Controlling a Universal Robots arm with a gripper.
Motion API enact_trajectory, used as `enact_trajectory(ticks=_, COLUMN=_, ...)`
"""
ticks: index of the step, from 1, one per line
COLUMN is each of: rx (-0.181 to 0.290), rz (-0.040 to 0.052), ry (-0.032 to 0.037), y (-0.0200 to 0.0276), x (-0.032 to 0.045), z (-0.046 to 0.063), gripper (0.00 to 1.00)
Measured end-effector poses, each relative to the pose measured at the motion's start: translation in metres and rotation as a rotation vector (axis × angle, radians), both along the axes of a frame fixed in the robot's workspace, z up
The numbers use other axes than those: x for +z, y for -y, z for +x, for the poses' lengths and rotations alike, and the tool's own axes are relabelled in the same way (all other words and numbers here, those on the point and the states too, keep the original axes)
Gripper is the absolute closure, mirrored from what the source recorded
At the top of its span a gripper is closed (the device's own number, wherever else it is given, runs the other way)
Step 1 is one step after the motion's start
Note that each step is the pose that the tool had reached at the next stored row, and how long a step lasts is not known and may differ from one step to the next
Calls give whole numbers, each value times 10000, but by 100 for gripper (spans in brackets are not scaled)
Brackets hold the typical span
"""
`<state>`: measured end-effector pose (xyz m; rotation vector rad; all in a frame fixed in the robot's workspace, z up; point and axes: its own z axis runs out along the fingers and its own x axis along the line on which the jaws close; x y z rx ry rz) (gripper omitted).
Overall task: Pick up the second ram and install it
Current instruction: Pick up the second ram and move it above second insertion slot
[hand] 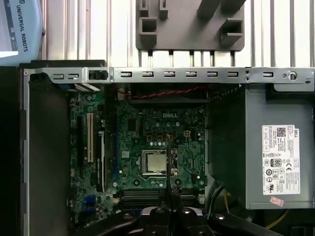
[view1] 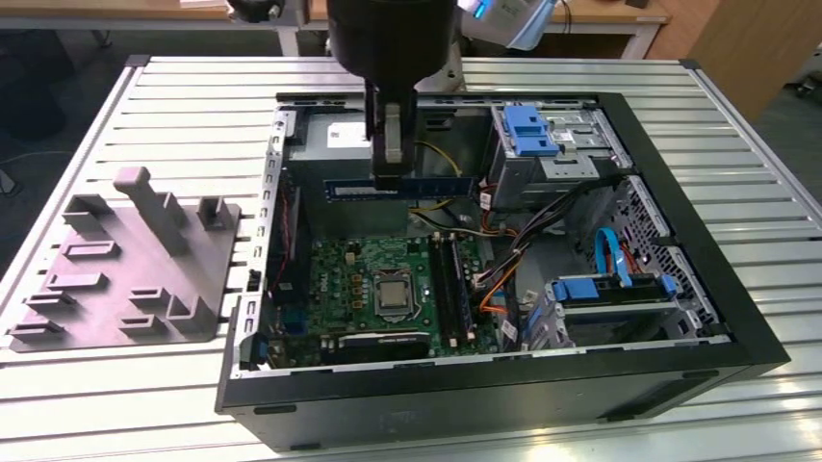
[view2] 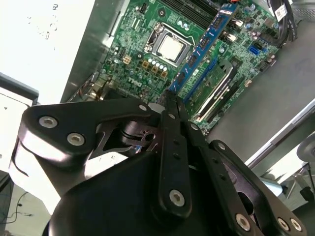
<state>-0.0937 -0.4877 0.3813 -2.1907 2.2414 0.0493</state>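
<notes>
The memory stick point(view1: 430, 189) is held by the gripper point(view1: 392, 171). Its two fingers are closed firmly on the middle of the stick's upper edge, and no gap is seen between fingers and stick. In the exterior view the stick is carried level in the air, inside the open computer case point(view1: 719, 318), above the place where the grey power supply point(view1: 327, 140) meets the green motherboard point(view1: 372, 274). The board is not touched by it. The black memory slots point(view1: 448, 279) lie lower down, apart from the stick and crosswise to it. In the second wrist view the stick point(view2: 209, 37) is seen as a long blue strip reaching out from the gripper point(view2: 171, 98) over the board, beside the processor point(view2: 171, 46). A grey plastic stand point(view1: 129, 279) is placed on the slatted table point(view1: 192, 87), at the exterior view's left of the case.
</notes>
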Motion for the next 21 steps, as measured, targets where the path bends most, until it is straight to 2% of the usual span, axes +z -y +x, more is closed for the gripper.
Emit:
enact_trajectory(ticks=9, rx=-6, rz=0, ry=0, y=2, x=-134, z=30, gripper=89)
enact_trajectory(ticks=21, rx=-5, rz=1, ry=0, y=2, x=-251, z=48, gripper=89)
